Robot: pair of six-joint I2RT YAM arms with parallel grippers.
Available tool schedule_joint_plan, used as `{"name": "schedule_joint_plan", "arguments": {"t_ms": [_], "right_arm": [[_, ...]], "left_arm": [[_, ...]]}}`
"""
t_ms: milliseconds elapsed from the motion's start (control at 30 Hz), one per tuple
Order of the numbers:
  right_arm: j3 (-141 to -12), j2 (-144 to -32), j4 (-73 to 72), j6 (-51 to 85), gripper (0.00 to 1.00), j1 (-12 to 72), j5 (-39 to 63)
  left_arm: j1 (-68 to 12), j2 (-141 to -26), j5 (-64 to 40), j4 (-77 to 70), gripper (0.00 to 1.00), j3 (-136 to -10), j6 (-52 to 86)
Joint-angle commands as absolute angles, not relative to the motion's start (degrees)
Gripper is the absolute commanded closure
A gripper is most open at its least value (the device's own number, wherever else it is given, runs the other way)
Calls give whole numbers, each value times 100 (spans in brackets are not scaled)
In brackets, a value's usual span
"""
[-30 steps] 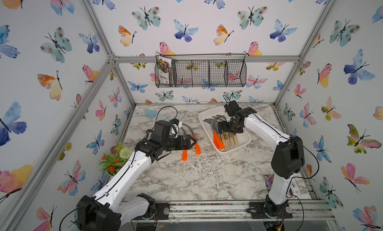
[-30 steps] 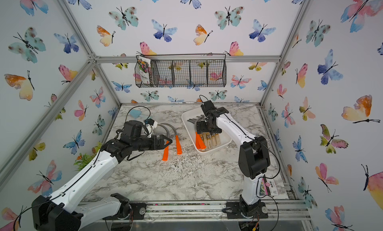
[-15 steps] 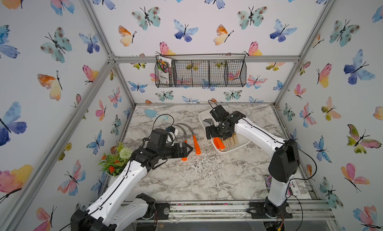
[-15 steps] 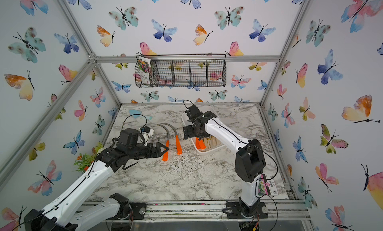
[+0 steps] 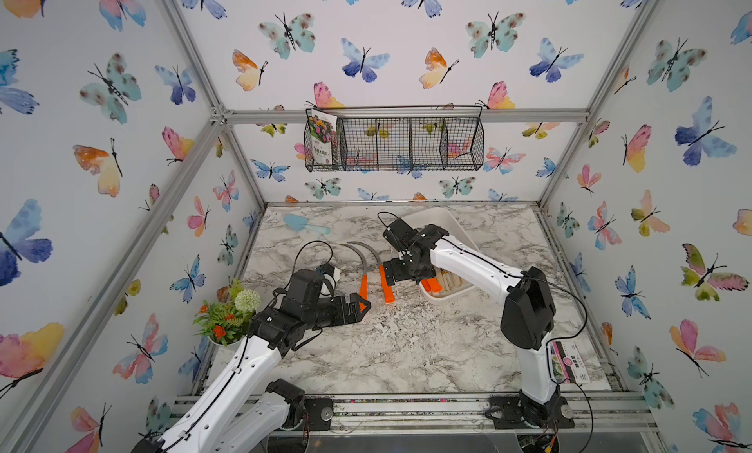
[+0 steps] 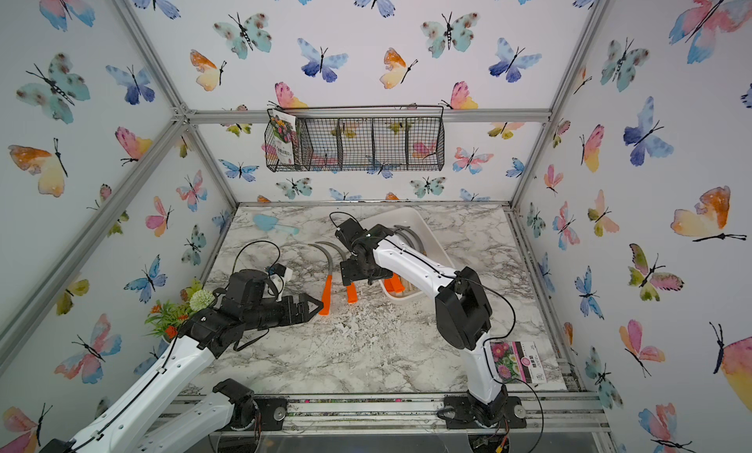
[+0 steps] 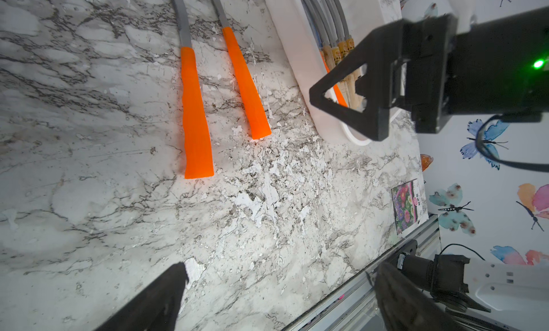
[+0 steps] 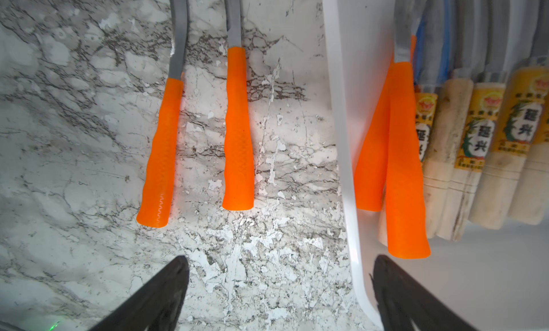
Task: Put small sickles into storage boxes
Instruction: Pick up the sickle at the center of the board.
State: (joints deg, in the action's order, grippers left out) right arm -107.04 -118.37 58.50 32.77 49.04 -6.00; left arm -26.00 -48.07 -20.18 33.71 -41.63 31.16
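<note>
On the marble table (image 5: pixel 407 349), two orange-handled grey-bladed sickles (image 5: pixel 385 288) lie; left hand (image 7: pixel 282 270) and right hand (image 8: pixel 280 259) gape empty.

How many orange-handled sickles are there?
4 orange-handled sickles: two side by side on the marble table, two overlapping in the white tray beside wooden-handled sickles. Others may be hidden beneath.

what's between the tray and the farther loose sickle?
The other loose sickle, apart from both tray and farther sickle, on marble; right wrist view shows it.
</note>
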Motion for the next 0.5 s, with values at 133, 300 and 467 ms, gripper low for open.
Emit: {"name": "schedule_joint_plan", "arguments": {"t_ms": [133, 300, 467], "right_arm": [[-11213, -12317, 6348, 3502, 2, 5189, -853], [-11481, -12673, 6417, 3533, 4, 5265, -862], [-11533, -12897, 6222, 3498, 20, 5265, -809]], "left_arm": [[-2619, -4369, -1899, 3648, 2, -3982, 3379], [-2615, -4085, -1820, 3961, 2, -4016, 3367], [-2619, -3826, -1803, 4178, 2, -4006, 3382]]}}
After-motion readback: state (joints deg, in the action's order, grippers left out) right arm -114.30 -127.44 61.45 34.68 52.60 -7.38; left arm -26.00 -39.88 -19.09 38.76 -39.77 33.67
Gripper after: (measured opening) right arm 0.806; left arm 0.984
